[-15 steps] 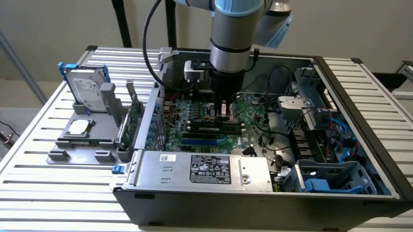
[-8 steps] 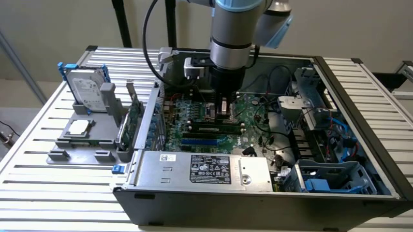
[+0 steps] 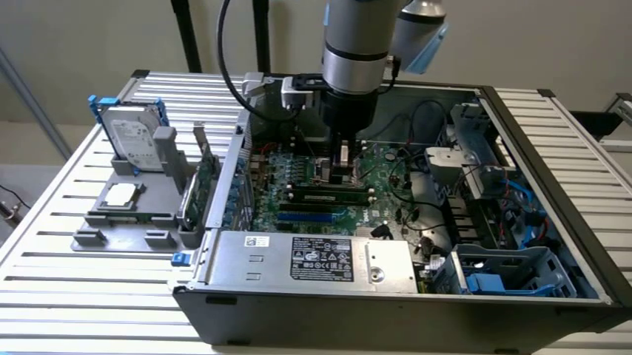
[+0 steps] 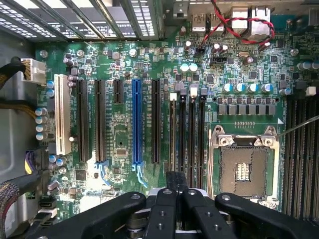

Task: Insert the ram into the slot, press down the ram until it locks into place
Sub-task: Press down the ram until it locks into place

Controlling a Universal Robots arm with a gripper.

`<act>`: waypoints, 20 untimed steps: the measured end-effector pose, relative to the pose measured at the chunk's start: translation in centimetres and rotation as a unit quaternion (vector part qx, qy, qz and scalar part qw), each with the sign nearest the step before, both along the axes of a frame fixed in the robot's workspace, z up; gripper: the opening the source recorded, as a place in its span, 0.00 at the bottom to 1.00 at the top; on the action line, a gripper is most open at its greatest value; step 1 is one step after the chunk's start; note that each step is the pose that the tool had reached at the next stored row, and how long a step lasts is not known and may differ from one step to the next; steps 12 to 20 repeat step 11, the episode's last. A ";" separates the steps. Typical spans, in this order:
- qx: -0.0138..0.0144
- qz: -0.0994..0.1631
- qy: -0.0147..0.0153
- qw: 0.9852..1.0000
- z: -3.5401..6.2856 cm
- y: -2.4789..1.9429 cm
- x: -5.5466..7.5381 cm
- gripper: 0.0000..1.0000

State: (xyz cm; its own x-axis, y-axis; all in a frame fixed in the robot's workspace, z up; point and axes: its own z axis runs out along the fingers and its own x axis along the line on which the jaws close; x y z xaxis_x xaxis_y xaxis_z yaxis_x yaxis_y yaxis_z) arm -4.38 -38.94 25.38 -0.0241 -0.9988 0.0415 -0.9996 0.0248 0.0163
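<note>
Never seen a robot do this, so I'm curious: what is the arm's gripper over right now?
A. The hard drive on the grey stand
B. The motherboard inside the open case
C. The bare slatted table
B: the gripper hangs inside the open case over the green motherboard. The hard drive stands outside, on the exterior view's left.

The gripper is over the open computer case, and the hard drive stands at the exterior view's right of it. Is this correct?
No. The exterior view shows the hard drive at the exterior view's left of the computer case. The gripper is indeed over the open case.
</note>
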 end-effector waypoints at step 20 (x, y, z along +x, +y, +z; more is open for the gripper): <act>0.000 0.000 0.000 1.000 0.01 0.00 0.0 0.11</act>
